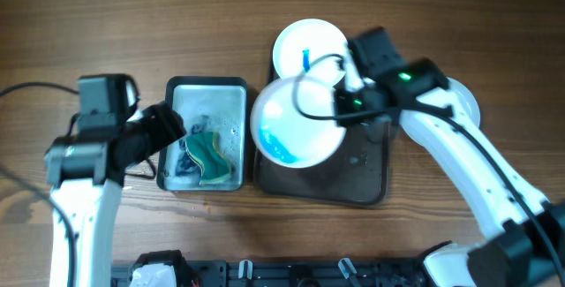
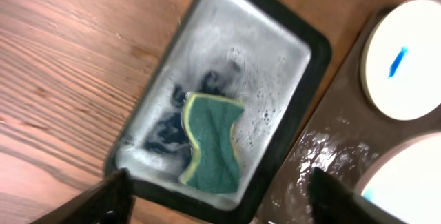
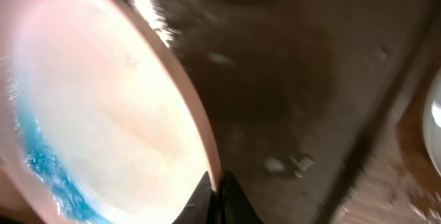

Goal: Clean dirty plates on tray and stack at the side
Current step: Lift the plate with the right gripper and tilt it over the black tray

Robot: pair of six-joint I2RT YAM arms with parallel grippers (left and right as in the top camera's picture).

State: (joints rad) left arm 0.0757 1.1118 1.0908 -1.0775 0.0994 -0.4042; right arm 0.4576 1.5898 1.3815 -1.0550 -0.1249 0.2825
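The dark brown tray point(image 1: 362, 177) lies at centre. One white plate point(image 1: 305, 47) with a blue smear lies at its far end. My right gripper point(image 1: 342, 110) is shut on the rim of a second plate point(image 1: 296, 124), which is tilted over the tray's left part with blue smear low on its face. In the right wrist view the fingers point(image 3: 217, 182) pinch this plate's point(image 3: 103, 107) edge. A third plate point(image 1: 466, 101) shows partly under the right arm, right of the tray. My left gripper point(image 1: 168, 132) is open and empty over the small tray.
A small pale tray with a dark rim point(image 1: 205, 86) stands left of the brown tray and holds soapy water and a green sponge point(image 1: 208, 151). The sponge point(image 2: 213, 141) lies well below my open left fingers point(image 2: 219, 179). The table is wood.
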